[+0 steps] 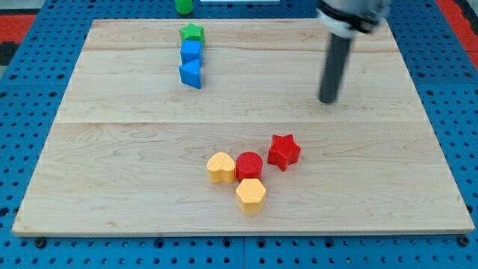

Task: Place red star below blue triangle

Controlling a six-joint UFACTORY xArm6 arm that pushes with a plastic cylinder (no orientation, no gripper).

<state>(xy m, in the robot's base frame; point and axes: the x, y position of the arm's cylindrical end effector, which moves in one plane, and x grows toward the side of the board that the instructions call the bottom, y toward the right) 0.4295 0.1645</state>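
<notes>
The red star [284, 152] lies on the wooden board [112, 149], right of centre toward the view's bottom. The blue triangle [191, 74] lies at the upper left, at the bottom of a short column of blocks. My tip [327, 100] is at the end of the dark rod, above and to the right of the red star, a clear gap away from it. It is far to the right of the blue triangle and touches no block.
A blue cube [191, 52] and a green star [192, 33] sit directly above the blue triangle. A red cylinder [249, 165], a yellow heart [220, 167] and a yellow hexagon [251, 196] cluster left of the red star. A green block [183, 6] lies off the board's top edge.
</notes>
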